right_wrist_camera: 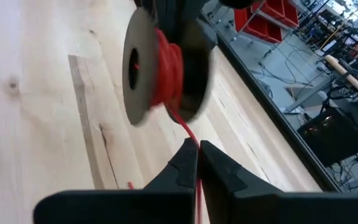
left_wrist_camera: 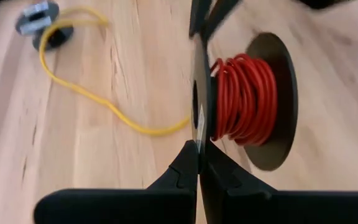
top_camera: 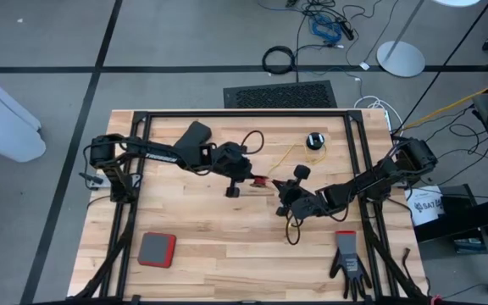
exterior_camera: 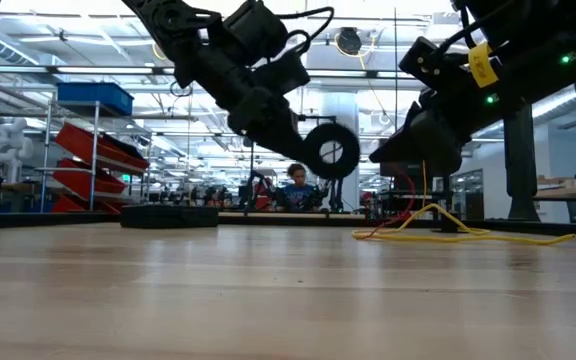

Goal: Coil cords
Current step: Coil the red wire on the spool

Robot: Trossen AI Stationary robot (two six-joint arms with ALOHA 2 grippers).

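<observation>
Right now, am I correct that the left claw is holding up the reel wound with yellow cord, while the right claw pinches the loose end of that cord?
Not quite: the reel held by the left claw is wound with red cord, as the left wrist view shows. The yellow cord lies loose on the table. The rest stands: the right claw pinches that red cord's loose end.

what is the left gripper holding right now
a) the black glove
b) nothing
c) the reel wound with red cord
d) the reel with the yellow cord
c, in the left wrist view the left gripper is shut on a flange of the red-cord reel; the yellow cord lies loose on the table.
</observation>
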